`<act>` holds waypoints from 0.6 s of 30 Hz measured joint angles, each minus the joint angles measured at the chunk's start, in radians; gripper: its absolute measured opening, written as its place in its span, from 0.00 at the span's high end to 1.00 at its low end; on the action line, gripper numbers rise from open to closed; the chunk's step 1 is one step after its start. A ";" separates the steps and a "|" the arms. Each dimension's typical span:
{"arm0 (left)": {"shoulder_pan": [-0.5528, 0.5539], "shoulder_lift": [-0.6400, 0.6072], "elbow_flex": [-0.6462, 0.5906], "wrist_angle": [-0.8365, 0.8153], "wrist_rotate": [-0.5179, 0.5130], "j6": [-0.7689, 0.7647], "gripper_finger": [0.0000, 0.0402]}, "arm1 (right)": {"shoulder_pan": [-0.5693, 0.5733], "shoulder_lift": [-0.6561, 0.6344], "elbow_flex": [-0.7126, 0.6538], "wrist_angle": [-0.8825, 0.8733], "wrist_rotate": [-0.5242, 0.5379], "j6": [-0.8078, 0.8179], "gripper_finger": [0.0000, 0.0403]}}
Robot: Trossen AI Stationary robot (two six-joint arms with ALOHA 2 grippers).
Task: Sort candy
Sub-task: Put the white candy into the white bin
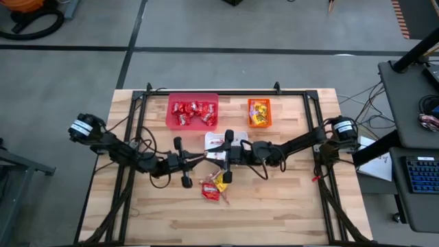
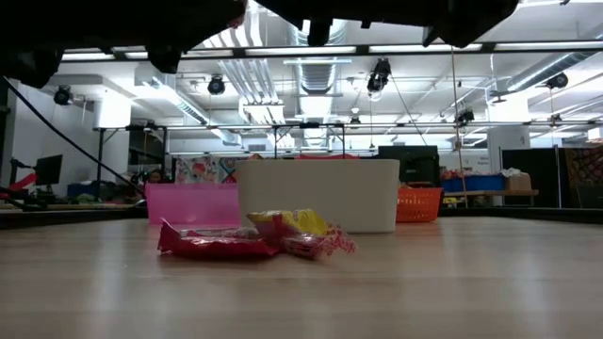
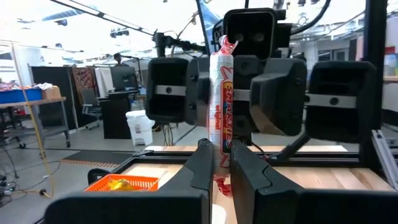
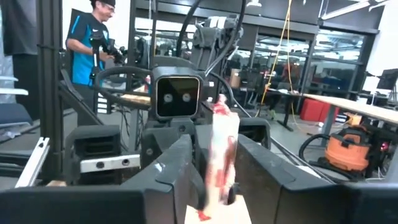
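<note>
Over the middle of the counter [image 1: 274, 213] the two arms meet, high above the wood. The left gripper [image 3: 222, 163] has its fingers shut tight on a thin red-and-white stick candy [image 3: 221, 99], which stands upright. The right gripper [image 4: 214, 163] faces it from the other side, and its fingers stand on both sides of the same stick. I cannot tell if they press on it yet.

Below the grippers, a small pile of loose candy [image 1: 214, 186] lies on the wood: a shiny red packet [image 2: 212, 243] on the left and a yellow packet [image 2: 303, 222] beside it, touching.

Just behind the pile stands a white bin [image 2: 318, 193], mostly hidden under the grippers from above. At the far side, the pink-red bin [image 1: 193, 111] on the left holds many red packets [image 1: 193, 112]. The orange bin [image 1: 259, 113] to its right holds yellow-orange packets [image 1: 259, 115].

A person in a blue top [image 4: 89, 43] stands in the room beyond the counter.
</note>
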 joint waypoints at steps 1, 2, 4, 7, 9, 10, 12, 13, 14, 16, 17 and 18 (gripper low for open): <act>0.003 0.008 0.009 0.000 0.000 0.001 0.99 | -0.003 0.000 0.000 -0.003 -0.001 0.004 0.74; 0.007 0.020 0.018 0.000 0.000 0.003 0.99 | -0.005 0.000 0.000 -0.008 0.000 0.012 0.75; 0.016 0.045 0.040 -0.001 0.000 0.004 0.99 | -0.010 0.000 0.000 -0.014 -0.002 0.012 0.78; 0.031 0.083 0.071 -0.001 0.001 0.010 0.99 | -0.012 0.000 0.000 -0.025 -0.002 0.012 0.84; 0.037 0.103 0.083 0.001 0.000 0.010 0.99 | -0.013 0.000 0.000 -0.031 -0.002 0.011 0.88; 0.038 0.108 0.084 0.005 0.002 0.011 0.99 | -0.013 0.000 0.000 -0.037 -0.002 0.007 0.90; 0.039 0.118 0.086 0.013 0.001 0.011 0.99 | -0.012 0.000 0.000 -0.045 -0.002 -0.007 0.93; 0.039 0.120 0.086 0.017 0.001 0.010 0.99 | -0.012 -0.001 0.000 -0.049 -0.001 -0.008 0.93; 0.039 0.121 0.085 0.024 -0.002 0.010 0.98 | -0.013 -0.001 0.000 -0.050 -0.001 -0.010 0.93; 0.039 0.121 0.083 0.032 -0.012 0.004 0.95 | -0.014 -0.001 0.000 -0.050 0.000 -0.011 0.93; 0.040 0.118 0.082 0.031 -0.019 0.000 0.92 | -0.014 -0.001 0.000 -0.050 0.001 -0.011 0.93; 0.040 0.117 0.081 0.031 -0.027 -0.001 0.90 | -0.015 -0.001 0.001 -0.051 0.001 -0.013 0.93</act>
